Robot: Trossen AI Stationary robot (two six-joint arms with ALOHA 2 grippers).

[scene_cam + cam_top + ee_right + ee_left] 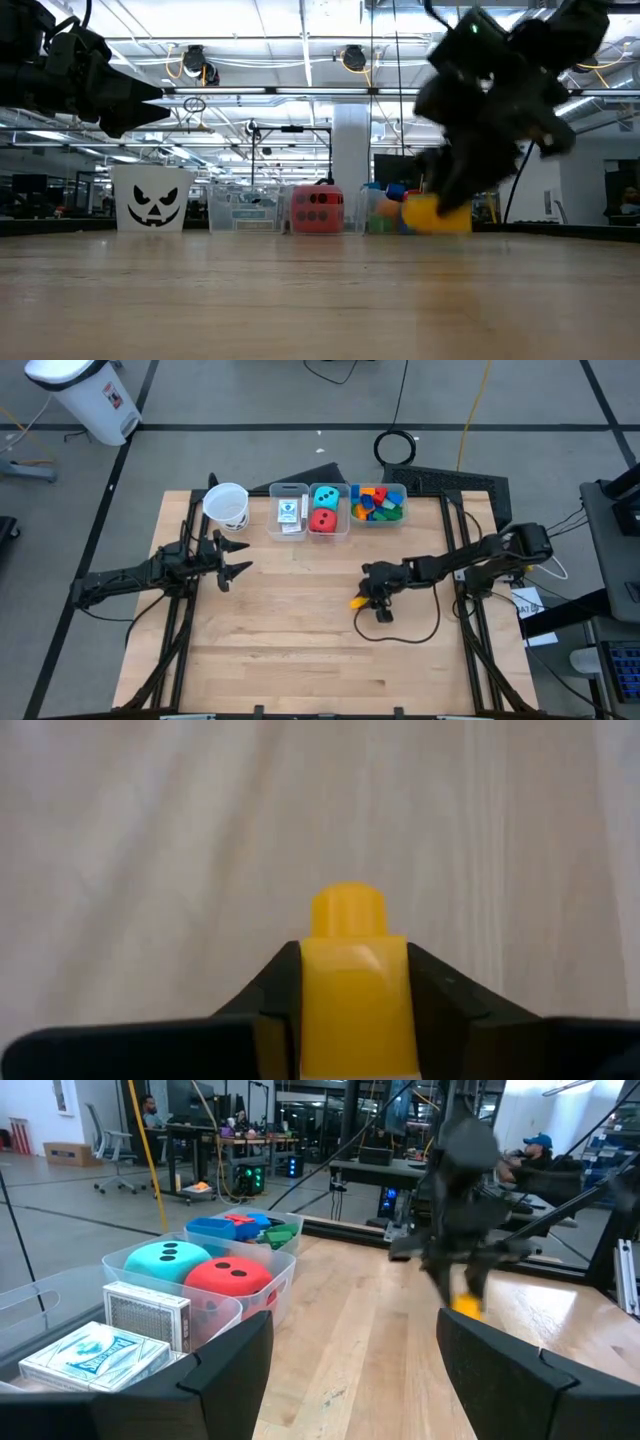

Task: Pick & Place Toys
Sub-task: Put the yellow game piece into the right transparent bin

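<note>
Yellow brick (347, 982) pinched between right gripper (347, 1010) fingers, just above bare table (300, 640), well apart from brick bin (378, 520). Left gripper (232, 560) waits spread near cup (227, 506). Risk: narrow grip, brick may twist loose in transit.

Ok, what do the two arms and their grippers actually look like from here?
Both arms are dark, nearly black, built of slim jointed segments. The left gripper ends in two tapered, pointed, matte black fingers. The right gripper has matching black fingers, and a thin black cable loops from it across the table.
</note>
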